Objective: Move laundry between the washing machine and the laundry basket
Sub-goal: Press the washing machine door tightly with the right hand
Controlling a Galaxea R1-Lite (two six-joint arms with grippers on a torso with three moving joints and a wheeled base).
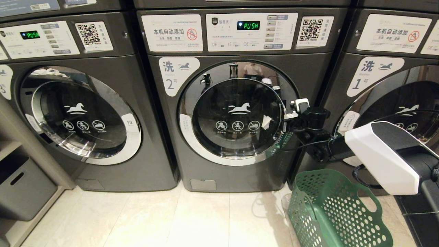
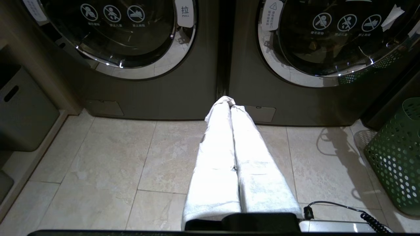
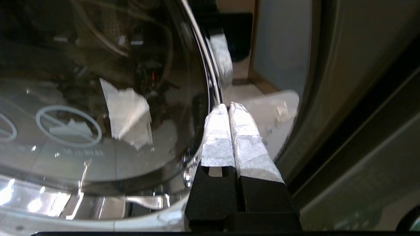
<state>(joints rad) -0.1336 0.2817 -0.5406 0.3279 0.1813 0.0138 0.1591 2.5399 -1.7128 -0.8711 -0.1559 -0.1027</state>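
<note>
**Right tool at the door edge of machine 2, door not yet open**

Nearest the head camera is the white shell of the right arm, low on the right. Going left to right across the room: a grey bin (image 1: pixel 24 188) sits in the shelving, then the machine marked 3 (image 1: pixel 82 113), then the washing machine (image 1: pixel 236 113) marked 2 in the middle, its round chrome-rimmed door closed and its display reading PUSH. Beside it on the right stands the machine marked 1 (image 1: pixel 387 99), and in front of that, on the tiled floor (image 1: pixel 154 219), the green laundry basket (image 1: pixel 329 209), which looks empty. No laundry can be made out through the dark glass.

The left tool (image 2: pixel 229 105) hangs low over the floor, facing the gap between machines 3 and 2, its cloth-wrapped fingers pressed together and holding nothing. The right tool (image 3: pixel 228 106) is at the right edge of the door of machine 2, fingers also closed together and empty, tips right by the chrome rim and a white pull tab.

Risks, as I judge them: closed fingers may slide off the smooth rim instead of hooking the door, or press on the glass. A swinging door could also knock the nearby basket.
</note>
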